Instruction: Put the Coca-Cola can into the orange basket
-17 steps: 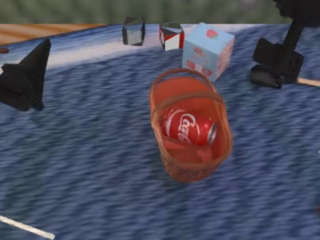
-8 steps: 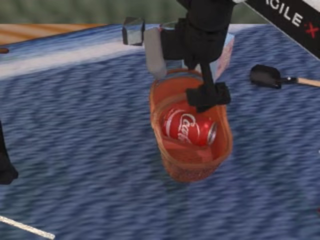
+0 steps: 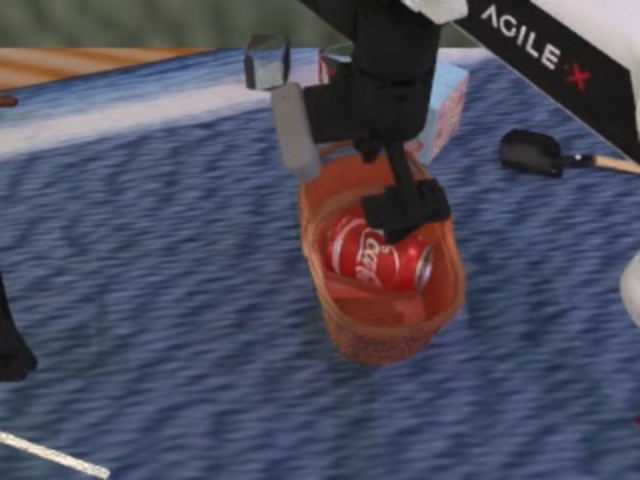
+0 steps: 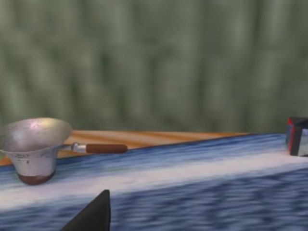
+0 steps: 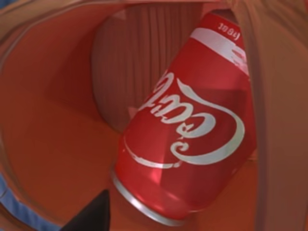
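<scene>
Red Coca-Cola can (image 3: 378, 254) lay inside the orange basket (image 3: 345, 325); right gripper (image 3: 404, 208) had descended over it, jaw state indeterminable, task apparently complete.

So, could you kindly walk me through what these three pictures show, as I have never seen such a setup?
This is a simulated table with two AgileX robot arms. The top view looks down from above. The orange basket stands mid-table with the Coca-Cola can lying on its side inside. The right gripper hangs over the basket, just above the can; nothing seems to be held. Behind are a light-blue box, a small dark cube, and at the right a black spatula. The right wrist view, from that arm's own camera, looks straight into the basket at the can. The left wrist view looks across the table at a metal saucepan; the left arm sits parked at the table's left edge.
</scene>
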`<action>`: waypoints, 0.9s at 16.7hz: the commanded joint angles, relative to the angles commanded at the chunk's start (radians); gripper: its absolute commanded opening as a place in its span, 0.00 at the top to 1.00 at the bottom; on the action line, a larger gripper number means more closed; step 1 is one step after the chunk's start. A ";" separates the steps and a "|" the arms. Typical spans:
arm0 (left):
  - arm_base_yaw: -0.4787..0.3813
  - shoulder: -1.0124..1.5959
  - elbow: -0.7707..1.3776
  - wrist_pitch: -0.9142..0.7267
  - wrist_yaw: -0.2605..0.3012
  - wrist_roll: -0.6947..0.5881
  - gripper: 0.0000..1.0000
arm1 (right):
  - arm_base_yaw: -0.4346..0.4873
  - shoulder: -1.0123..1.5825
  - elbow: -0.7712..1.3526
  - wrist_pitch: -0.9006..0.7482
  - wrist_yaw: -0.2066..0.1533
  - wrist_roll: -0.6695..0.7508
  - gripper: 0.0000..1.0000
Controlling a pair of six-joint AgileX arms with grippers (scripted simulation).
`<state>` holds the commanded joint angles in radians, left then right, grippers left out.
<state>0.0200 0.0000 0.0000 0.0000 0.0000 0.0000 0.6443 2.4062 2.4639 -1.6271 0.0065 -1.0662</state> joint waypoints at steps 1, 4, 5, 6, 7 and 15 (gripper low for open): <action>0.000 0.000 0.000 0.000 0.000 0.000 0.00 | 0.001 -0.001 -0.004 0.003 0.000 -0.001 0.00; 0.000 0.000 0.000 0.000 0.000 0.000 0.00 | 0.004 -0.017 -0.063 0.046 -0.001 -0.002 0.00; 0.000 0.000 0.000 0.000 0.000 0.000 0.00 | 0.005 -0.024 -0.089 0.066 -0.001 -0.002 0.00; 0.000 0.000 0.000 0.000 0.000 0.000 0.00 | 0.005 -0.030 -0.114 0.084 -0.001 -0.001 0.00; 0.000 0.000 0.000 0.000 0.000 0.000 0.00 | 0.006 -0.035 -0.134 0.099 -0.001 -0.001 0.00; 0.000 0.000 0.000 0.000 0.000 0.000 0.00 | 0.006 -0.038 -0.146 0.108 -0.001 -0.001 0.30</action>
<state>0.0200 0.0000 0.0000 0.0000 0.0000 0.0000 0.6501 2.3686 2.3183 -1.5187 0.0056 -1.0671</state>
